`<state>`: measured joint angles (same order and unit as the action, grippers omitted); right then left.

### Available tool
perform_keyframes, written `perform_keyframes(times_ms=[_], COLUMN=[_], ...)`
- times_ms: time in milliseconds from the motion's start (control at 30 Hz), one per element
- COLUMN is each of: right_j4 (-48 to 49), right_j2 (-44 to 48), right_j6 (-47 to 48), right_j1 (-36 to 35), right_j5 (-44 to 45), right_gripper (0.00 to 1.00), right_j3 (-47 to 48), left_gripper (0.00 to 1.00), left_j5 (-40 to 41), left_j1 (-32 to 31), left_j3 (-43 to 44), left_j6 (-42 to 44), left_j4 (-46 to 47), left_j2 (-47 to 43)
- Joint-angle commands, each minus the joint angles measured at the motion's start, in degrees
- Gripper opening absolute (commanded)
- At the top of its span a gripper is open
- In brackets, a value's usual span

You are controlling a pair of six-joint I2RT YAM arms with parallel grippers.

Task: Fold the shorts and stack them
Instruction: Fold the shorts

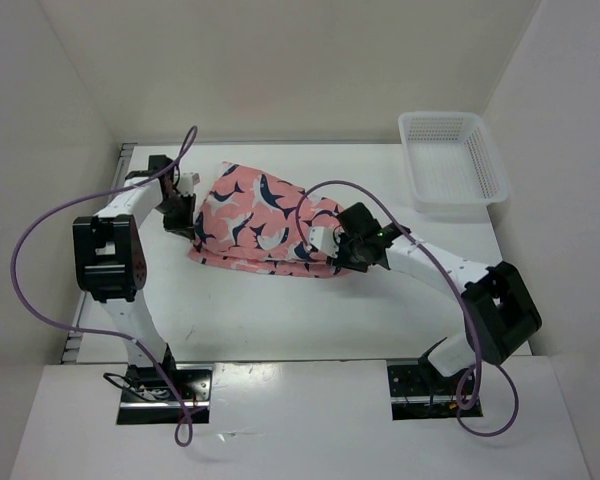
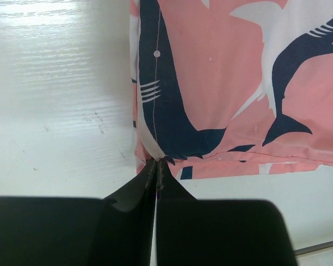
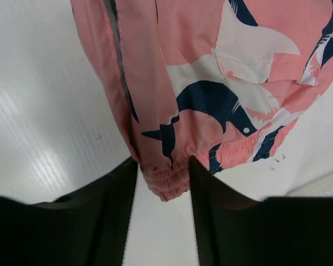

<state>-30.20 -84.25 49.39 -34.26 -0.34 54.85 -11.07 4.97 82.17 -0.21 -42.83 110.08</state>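
Note:
The salmon-pink shorts (image 1: pixel 255 220) with navy-and-white fish shapes lie bunched and partly lifted at the middle of the white table. My left gripper (image 1: pixel 185 215) is at their left edge. In the left wrist view it (image 2: pixel 157 162) is shut on a corner of the hem of the shorts (image 2: pixel 222 83). My right gripper (image 1: pixel 330 250) is at their right edge. In the right wrist view it (image 3: pixel 163 166) is closing on the gathered waistband of the shorts (image 3: pixel 211 83) bunched between its fingers.
A white plastic mesh basket (image 1: pixel 450 160) stands at the far right of the table. White walls close in the table (image 1: pixel 280 310) at the back and both sides. Purple cables loop off both arms.

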Motion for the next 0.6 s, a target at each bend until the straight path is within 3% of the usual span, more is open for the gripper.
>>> perform_keyframes(times_ms=[0, 67, 100, 167, 333, 400, 467, 567], right_j4=[6.19, 7.25, 7.26, 7.78, 5.77, 4.19, 1.56, -0.73], right_j2=[-1.27, -1.27, -1.27, -0.75, 1.63, 3.38, 4.08, 4.71], right_j6=[-1.05, 0.79, 0.80, 0.80, 2.20, 3.00, 4.57, 6.42], right_j1=[-0.10, -0.10, -0.10, -0.10, 2.26, 2.80, 3.49, 4.20], right_j5=[2.79, 3.85, 5.07, 6.22, 7.37, 6.85, 4.04, 0.78], right_gripper=[0.41, 0.27, 0.11, 0.00, 0.00, 0.00, 0.00, 0.00], right_j3=[-1.85, -1.85, -1.85, 0.07, 4.29, 5.18, 5.88, 5.88], left_gripper=[0.00, 0.00, 0.00, 0.00, 0.00, 0.00, 0.00, 0.00], left_j5=[0.44, 0.44, 0.44, 0.96, 0.96, -2.63, -8.42, -10.55], left_j1=[-0.05, -0.05, -0.05, 0.47, 3.27, 4.34, 4.87, 4.87], left_j3=[2.64, 3.17, 3.17, 5.19, 10.63, 13.27, 13.28, 6.89], left_j6=[0.21, 0.21, 0.21, 0.21, 0.21, 0.21, 0.21, 0.21], left_j4=[-2.08, -2.61, -2.61, -3.92, -10.06, -13.23, -19.64, -24.75], left_j2=[-3.11, -3.64, -4.26, -4.87, -7.60, -9.18, -9.79, -10.50])
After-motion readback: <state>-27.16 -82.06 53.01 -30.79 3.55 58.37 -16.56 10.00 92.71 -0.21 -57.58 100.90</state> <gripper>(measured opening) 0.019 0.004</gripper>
